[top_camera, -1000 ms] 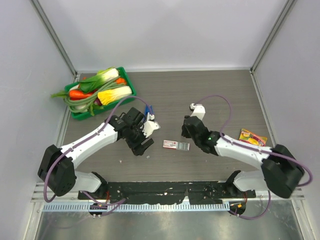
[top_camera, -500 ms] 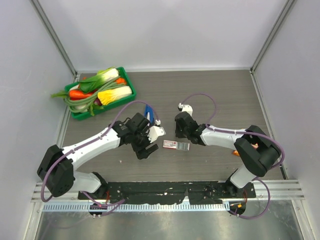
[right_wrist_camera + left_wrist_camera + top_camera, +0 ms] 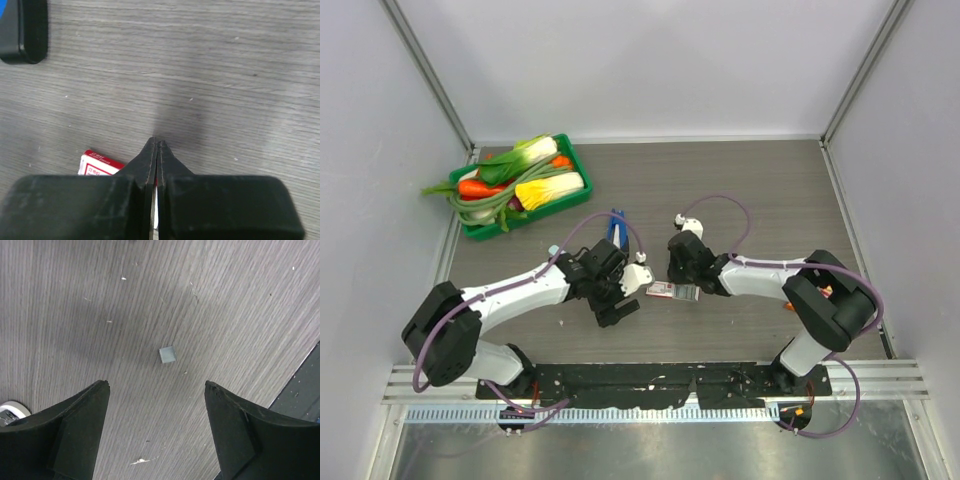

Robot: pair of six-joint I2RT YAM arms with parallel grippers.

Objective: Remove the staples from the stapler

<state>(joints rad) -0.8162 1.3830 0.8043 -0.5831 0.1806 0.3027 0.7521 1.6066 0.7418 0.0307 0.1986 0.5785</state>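
L gripper (image 3: 157,385) hangs wide open over the table (image 3: 770,180). Nothing sits btwn my fingers, just a tiny grey cube (image 3: 167,354) on the wood below. R gripper (image 3: 156,144) is pinched tight, tips pressed together w/ nothing visible in them. The red-and-white box (image 3: 97,165) lies just beside those tips, partly tucked under the fingers. Stapler (image 3: 616,228) lies flat on the table beyond my L wrist, btwn the two arms, partly crossed by a purple cable (image 3: 582,222). Neither gripper touches it. Veg tray (image 3: 480,230) sits far L, well apart.
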